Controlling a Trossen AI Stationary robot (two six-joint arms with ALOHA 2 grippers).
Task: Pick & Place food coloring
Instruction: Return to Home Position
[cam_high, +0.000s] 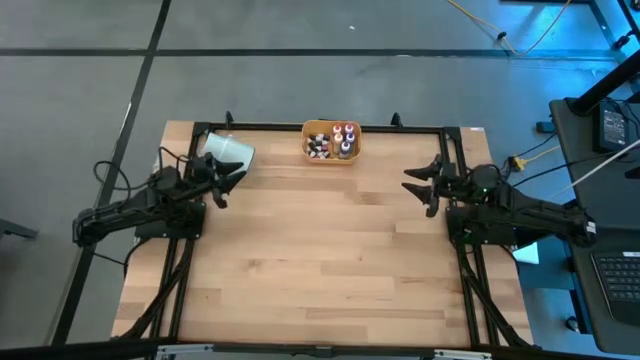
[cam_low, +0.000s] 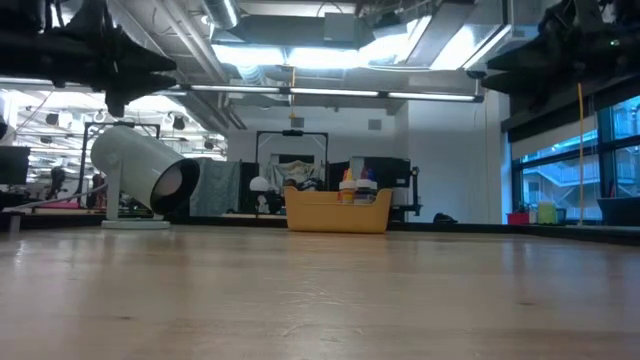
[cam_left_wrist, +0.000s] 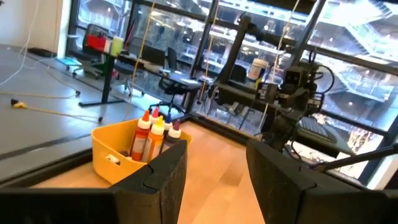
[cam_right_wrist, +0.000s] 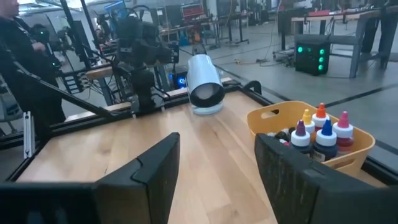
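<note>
Food coloring (cam_high: 340, 140) stands in bin (cam_high: 332, 161); left claw (cam_high: 233, 188), right claw (cam_high: 412, 184) spread.

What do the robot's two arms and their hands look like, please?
The left arm and the right arm are matte black, built of chunky jointed segments. The left hand and the right hand each carry two broad, flat, dark fingers with angular edges. Thin black cables loop beside the left arm. No markings show.
</note>
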